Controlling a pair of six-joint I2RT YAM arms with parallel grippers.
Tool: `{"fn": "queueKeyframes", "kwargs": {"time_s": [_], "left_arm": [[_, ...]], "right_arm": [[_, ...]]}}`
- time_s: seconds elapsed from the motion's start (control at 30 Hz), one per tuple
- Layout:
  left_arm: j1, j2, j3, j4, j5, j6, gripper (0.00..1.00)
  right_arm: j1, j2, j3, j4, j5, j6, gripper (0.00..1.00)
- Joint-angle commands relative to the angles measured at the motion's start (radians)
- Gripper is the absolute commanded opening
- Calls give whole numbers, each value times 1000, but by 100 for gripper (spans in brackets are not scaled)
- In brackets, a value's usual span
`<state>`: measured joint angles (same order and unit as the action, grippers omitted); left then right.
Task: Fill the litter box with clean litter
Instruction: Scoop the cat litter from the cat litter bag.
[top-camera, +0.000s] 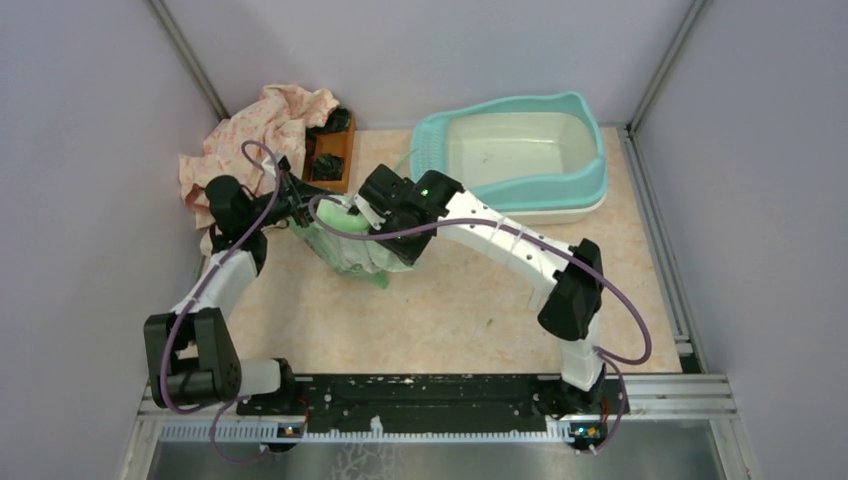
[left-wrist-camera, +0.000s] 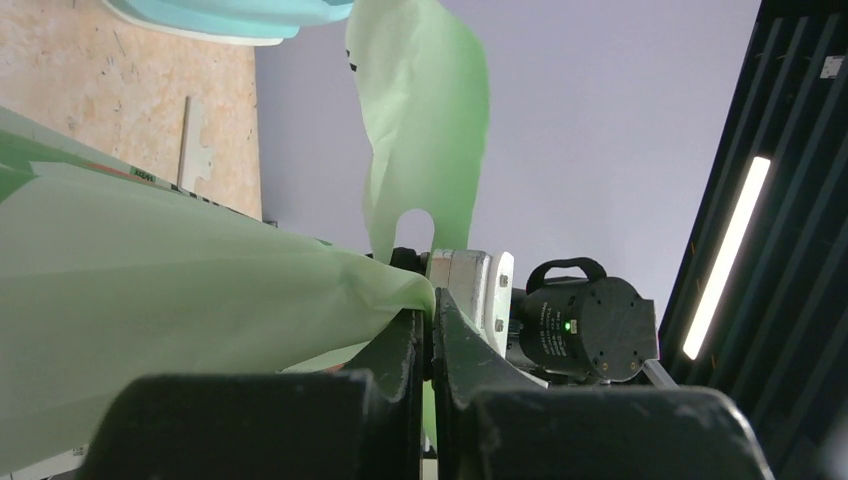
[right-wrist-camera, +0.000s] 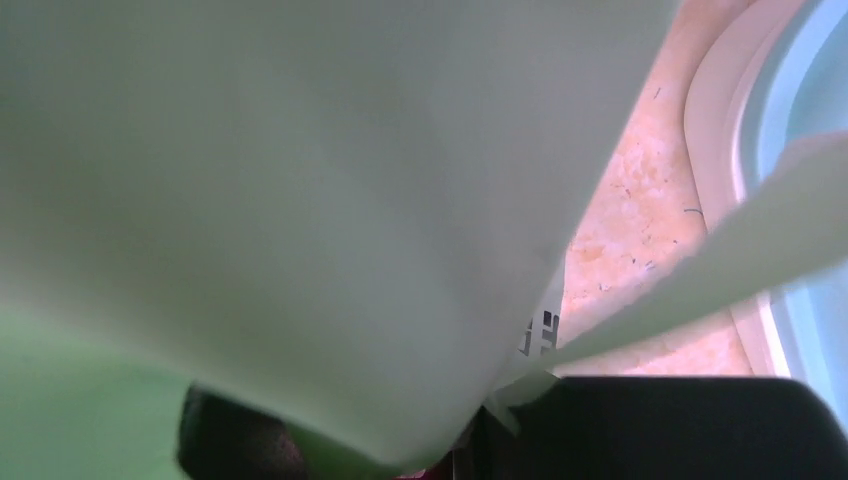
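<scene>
1. The litter box rests on the counter against the far wall. Its cream-white basin is exposed, and only a few dark specks show on the basin floor. The perforated teal ledge is at the end facing the two claws.

2. The pale green bag stands just off the ledge end of the litter box, on the side nearer the arm bases. It does not touch the box. Its contents cannot be seen in any view.

3. The right claw is at the top of the bag, on the side closest to the litter box. It is near the ledge corner but clear of it. In the right wrist view, the bag film fills the space between the dark fingers, so the claw is narrowed on the bag. The rim of the litter box appears just beyond.

4. The left claw is on the bag's far side from the litter box. In the left wrist view this claw is pinched tight on a fold of the bag. One end of the litter box shows at the upper edge.

5. A small brown wooden tray lies farther from the litter box than the bag. A pink patterned cloth lies beyond it.
</scene>
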<state>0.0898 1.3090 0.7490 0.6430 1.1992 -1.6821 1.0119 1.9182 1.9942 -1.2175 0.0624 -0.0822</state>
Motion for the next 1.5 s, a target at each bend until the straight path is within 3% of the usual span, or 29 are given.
{"fn": "queueKeyframes", "kwargs": {"time_s": [0.0, 0.1, 0.37, 0.77, 1.13, 1.47], "left_arm": [[-79, -77, 62, 81, 48, 21, 3], [-100, -81, 60, 54, 37, 43, 3], [-162, -83, 48, 4, 15, 88, 2], [-107, -54, -11, 34, 22, 125, 1], [1, -46, -8, 50, 66, 126, 0], [82, 2, -30, 78, 94, 152, 0]], "right_arm": [[16, 46, -45, 273, -59, -9, 0], [16, 27, -86, 358, -87, -11, 0], [22, -77, -390, 779, -189, 27, 0], [40, -406, -892, 1282, -68, 114, 0], [76, -608, -1110, 1431, 54, 123, 0], [89, -690, -1083, 1234, 112, 99, 0]]}}
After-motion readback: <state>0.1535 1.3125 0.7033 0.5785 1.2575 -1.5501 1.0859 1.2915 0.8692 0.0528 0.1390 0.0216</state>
